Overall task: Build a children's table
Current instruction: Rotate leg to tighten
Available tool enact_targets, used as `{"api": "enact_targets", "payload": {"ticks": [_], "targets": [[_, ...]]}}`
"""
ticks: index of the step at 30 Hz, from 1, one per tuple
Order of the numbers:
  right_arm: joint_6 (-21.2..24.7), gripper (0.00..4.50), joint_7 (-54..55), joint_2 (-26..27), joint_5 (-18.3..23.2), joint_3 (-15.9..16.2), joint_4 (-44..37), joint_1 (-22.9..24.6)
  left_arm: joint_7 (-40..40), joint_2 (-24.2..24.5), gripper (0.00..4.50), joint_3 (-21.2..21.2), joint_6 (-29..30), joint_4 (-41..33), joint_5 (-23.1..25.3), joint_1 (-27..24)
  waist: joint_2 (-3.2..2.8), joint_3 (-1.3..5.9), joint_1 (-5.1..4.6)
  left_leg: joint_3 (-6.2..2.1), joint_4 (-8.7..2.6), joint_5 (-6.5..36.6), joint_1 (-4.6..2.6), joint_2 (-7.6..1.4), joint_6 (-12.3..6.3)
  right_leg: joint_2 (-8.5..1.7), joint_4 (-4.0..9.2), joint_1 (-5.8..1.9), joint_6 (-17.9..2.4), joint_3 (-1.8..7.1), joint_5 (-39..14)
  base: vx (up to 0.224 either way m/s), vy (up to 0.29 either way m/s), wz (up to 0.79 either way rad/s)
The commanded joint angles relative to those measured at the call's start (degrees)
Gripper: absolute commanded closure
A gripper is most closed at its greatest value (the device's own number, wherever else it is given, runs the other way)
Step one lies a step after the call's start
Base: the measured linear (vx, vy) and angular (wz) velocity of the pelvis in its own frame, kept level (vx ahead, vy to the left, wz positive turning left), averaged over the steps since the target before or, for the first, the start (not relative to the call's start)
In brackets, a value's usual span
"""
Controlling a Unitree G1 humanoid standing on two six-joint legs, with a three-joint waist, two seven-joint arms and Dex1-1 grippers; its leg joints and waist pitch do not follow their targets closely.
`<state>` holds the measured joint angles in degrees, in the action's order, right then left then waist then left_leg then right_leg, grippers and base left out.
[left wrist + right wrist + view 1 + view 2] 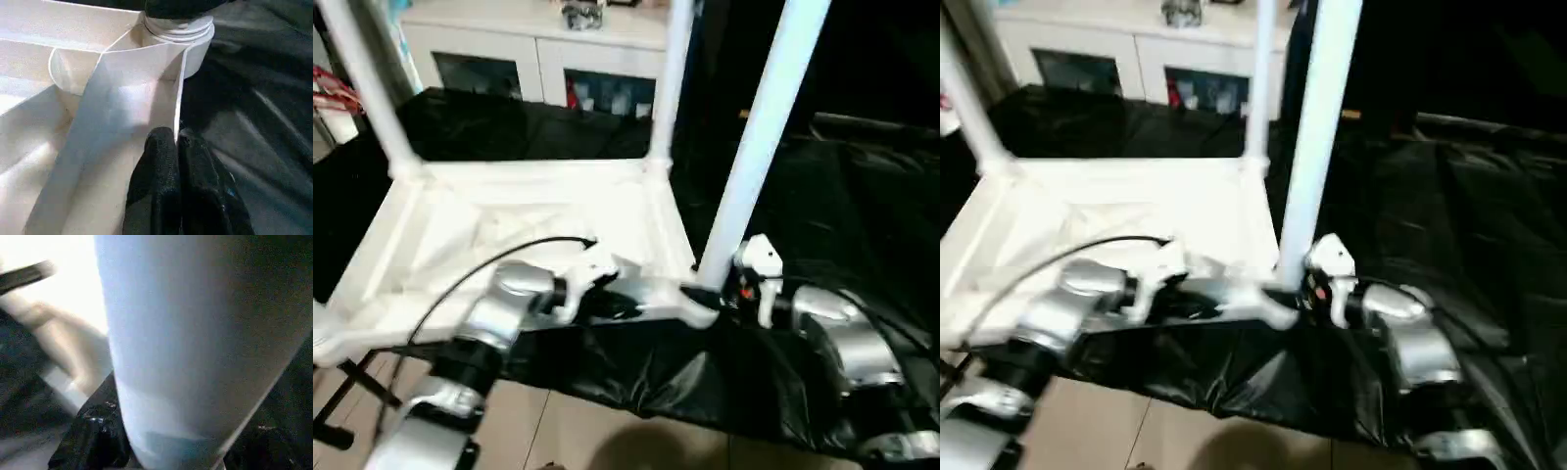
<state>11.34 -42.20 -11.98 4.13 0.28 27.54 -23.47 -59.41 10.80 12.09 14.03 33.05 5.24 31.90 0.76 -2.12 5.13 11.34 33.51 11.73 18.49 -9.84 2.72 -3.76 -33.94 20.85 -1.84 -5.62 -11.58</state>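
Nearest, at the lower left of the head view: my left gripper (607, 277), jaws closed on the thin near rim of the children's table (538, 220). My left wrist view confirms it: both black fingers (161, 166) closed on a thin white rib beside the round corner socket (188, 41).

Lower right of centre: my right gripper (736, 286) at the foot of the near leg (754, 157), which stands in that socket. Jaws partly spread around the tube; I cannot tell whether they bear on it. In the right wrist view the leg (195, 347) rises between the fingers.

The table lies upside down, centre-left of frame, on the black-covered table (862, 225). Smooth white plastic, ribbed underside, raised rim; the legs are long tapered tubes. The cover is glossy and wrinkled.

Risks, as I judge: the leg may not be fully seated; a sideways push could tilt it or slide the top on the slick cover.

Farther up: two more legs (671, 78) upright at the far corners; behind them a white cabinet (538, 49).
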Motion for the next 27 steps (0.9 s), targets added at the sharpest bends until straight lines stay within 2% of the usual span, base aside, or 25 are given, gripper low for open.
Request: {"api": "enact_targets", "payload": {"ticks": [1,3,5,7,9,10,11,12,14,15,16,20,22,23,24,25,26,27], "targets": [[5.75,2.54,2.24,8.01,0.71,6.25,4.38,0.48,8.27,-7.16,4.5,-0.39,0.19,0.35,-2.73,2.66,0.45,1.33,-0.42,-3.04,-4.68,20.25,-0.69,-3.84,-0.11,-6.81,7.35,-0.25,-3.49,3.44,-37.23,0.0,0.0,0.0],[7.74,2.55,7.33,11.23,1.2,4.56,7.03,-1.88,9.77,-8.45,4.5,-0.36,0.37,0.6,-2.7,3.34,0.3,1.33,-0.66,-3.17,-4.77,20.32,-0.56,-3.73,-0.26,-6.81,7.56,-0.23,-2.89,3.29,-38.05,0.0,0.0,0.0],[8.33,2.55,8.79,12.53,1.14,4.22,8.04,-2.83,10.26,-8.9,4.5,-0.34,0.39,0.6,-2.66,3.6,0.18,1.36,-0.88,-3.36,-4.88,20.98,-0.38,-3.73,0.02,-6.83,7.64,-0.37,-2.04,3.12,-38.45,0.0,0.0,0.0],[8.05,2.55,8.18,14.01,0.51,5.03,8.31,-3.69,9.61,-8.85,4.5,0.03,0.19,0.08,-2.32,3.64,0.2,1.6,-0.93,-3.32,-5.06,20.42,-0.31,-3.78,-0.27,-6.83,7.61,-0.53,-2.05,3.17,-36.47,0.0,0.0,0.0],[8.3,1.99,8.1,14.4,0.92,4.09,8.09,-4.13,7.84,-8.07,4.5,0.07,-0.22,-0.76,-2.34,3.3,0.29,1.71,-0.74,-3.09,-5.39,18.01,-0.11,-4.05,-1.14,-6.75,7.21,-0.61,-3.32,3.62,-31.51,0.0,0.0,0.0],[8.3,1.99,8.1,14.4,0.92,4.09,8.09,-4.13,7.84,-8.07,4.5,0.07,-0.22,-0.76,-2.34,3.3,0.2,1.71,-0.66,-2.99,-5.35,17.8,-0.24,-4.08,-1.25,-6.78,7.15,-0.47,-3.76,3.76,-30.82,0.0,0.0,0.0],[8.51,1.99,8.18,14.34,1.04,3.85,8.14,-4.24,7.55,-7.87,4.5,0.1,-0.31,-0.9,-2.36,3.24,0.18,1.75,-0.69,-2.93,-5.4,17.26,-0.09,-4.11,-1.41,-6.79,6.81,-0.6,-4.71,3.92,-29.18,0.0,0.0,0.0],[8.96,1.78,8.33,14.09,1.31,3.28,8.26,-4.48,6.75,-7.34,4.5,0.15,-0.51,-1.29,-2.49,3.08,0.06,1.82,-0.64,-3.0,-5.51,16.21,0.19,-4.26,-1.43,-6.79,6.53,-0.9,-5.34,3.9,-27.36,0.0,0.0,0.0],[9.38,1.5,8.01,12.97,1.75,2.21,8.35,-4.72,5.01,-6.12,4.5,0.21,-0.55,-2.0,-2.85,2.71,-0.11,1.85,-0.6,-2.85,-5.49,16.1,-0.01,-4.34,-1.24,-6.69,6.42,-0.71,-5.94,4.0,-25.56,0.0,0.0,0.0],[9.35,1.5,6.33,11.4,2.2,1.87,8.0,-4.55,3.39,-5.0,4.5,0.14,-1.29,-2.22,-3.22,2.34,0.01,1.9,-0.61,-2.74,-5.48,15.49,0.08,-4.34,-1.35,-6.74,6.09,-0.9,-6.89,4.11,-23.49,0.0,0.0,0.0],[9.19,1.37,3.4,9.23,2.61,1.94,7.44,-4.25,1.3,-3.64,4.5,0.03,-2.26,-2.19,-3.67,2.01,-0.15,1.92,-0.54,-2.7,-5.44,15.43,0.05,-4.37,-1.45,-6.77,6.03,-0.91,-7.28,4.15,-22.93,0.0,0.0,0.0],[7.88,1.03,-0.08,5.58,0.75,3.9,5.91,-3.32,-2.3,-1.91,4.5,0.39,-2.87,-3.09,-4.36,1.37,0.16,2.13,-0.13,-2.35,-5.14,12.54,0.31,-4.23,-2.62,-6.69,5.55,-1.33,-8.38,4.2,-19.52,0.0,0.0,0.0],[7.54,1.03,-1.06,4.16,-0.33,4.41,5.8,-3.14,-3.62,-1.34,4.5,0.43,-2.77,-3.59,-4.7,1.12,0.12,2.36,0.19,-2.17,-4.96,9.71,0.41,-4.29,-3.02,-6.64,5.19,-1.47,-9.0,4.21,-16.72,0.0,0.0,0.0],[6.67,1.03,-3.17,2.52,-0.85,4.75,5.5,-2.86,-5.22,-0.73,4.5,0.37,-2.89,-4.15,-5.21,0.87,0.34,2.4,0.19,-2.1,-4.93,8.83,0.43,-4.33,-3.13,-6.61,5.06,-1.48,-9.29,4.24,-15.55,0.0,0.0,0.0],[6.26,1.03,-6.3,0.71,-0.48,4.82,4.95,-2.66,-7.3,0.1,4.5,0.41,-2.75,-4.67,-5.79,0.64,0.46,2.66,0.41,-2.0,-4.71,6.98,0.67,-4.24,-3.68,-6.54,4.6,-1.85,-9.86,4.13,-12.55,0.0,0.0,0.0],[5.58,1.03,-10.01,-1.16,0.17,5.37,3.83,-2.2,-9.58,1.1,4.5,0.64,-2.61,-5.2,-6.23,0.28,0.32,2.87,0.68,-1.95,-4.47,4.81,0.9,-4.36,-4.58,-6.39,3.97,-2.0,-10.63,4.1,-8.52,0.054,-0.025,0.01],[5.13,1.03,-13.11,-2.67,0.79,5.9,2.95,-1.89,-11.26,1.83,4.5,0.89,-2.48,-5.39,-6.48,0.09,0.05,2.92,0.81,-1.9,-4.33,3.68,1.03,-4.39,-5.01,-6.27,3.7,-2.04,-11.02,4.05,-6.42,0.0,0.0,0.0],[4.93,1.03,-16.16,-4.02,1.19,6.6,2.01,-1.55,-12.69,2.52,4.5,1.2,-2.44,-5.38,-6.74,-0.05,0.17,3.21,1.01,-1.68,-3.92,1.7,1.04,-4.32,-6.13,-6.0,3.04,-2.0,-12.11,3.98,-1.47,0.054,-0.007,0.01]]}}
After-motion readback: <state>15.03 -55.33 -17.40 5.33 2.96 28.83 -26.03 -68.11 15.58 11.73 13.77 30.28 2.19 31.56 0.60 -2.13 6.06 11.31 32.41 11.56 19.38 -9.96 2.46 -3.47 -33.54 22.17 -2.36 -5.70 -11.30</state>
